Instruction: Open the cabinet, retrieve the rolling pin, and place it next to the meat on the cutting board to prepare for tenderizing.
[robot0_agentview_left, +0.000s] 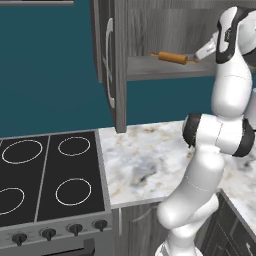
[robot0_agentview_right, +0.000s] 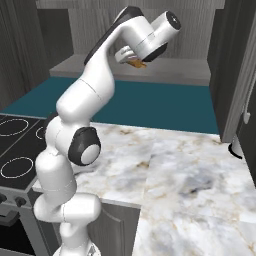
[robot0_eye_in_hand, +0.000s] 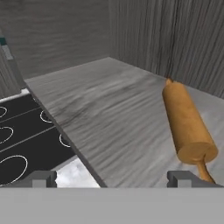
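The cabinet (robot0_agentview_left: 114, 65) stands with its left door swung open, and its inner shelf (robot0_eye_in_hand: 109, 113) is bare grey wood. On that shelf lies the orange-brown rolling pin (robot0_agentview_left: 172, 58) (robot0_eye_in_hand: 186, 124); a sliver of it peeks past the hand in the right base view (robot0_agentview_right: 136, 63). My gripper (robot0_agentview_left: 196, 56) (robot0_eye_in_hand: 113, 178) is up at shelf height, just off the pin's near end, open and holding nothing. In the hand view the pin's handle ends just above the right fingertip (robot0_eye_in_hand: 183, 177), off to one side of the gap. The cutting board and the meat are out of view.
A black stove (robot0_agentview_left: 50, 170) with several rings sits left of the marble counter (robot0_agentview_left: 145, 160) (robot0_agentview_right: 190, 180). The open left door hangs out over the counter's back edge. The cabinet's right door (robot0_agentview_right: 240, 75) stands open at the right. A teal wall runs under the cabinet.
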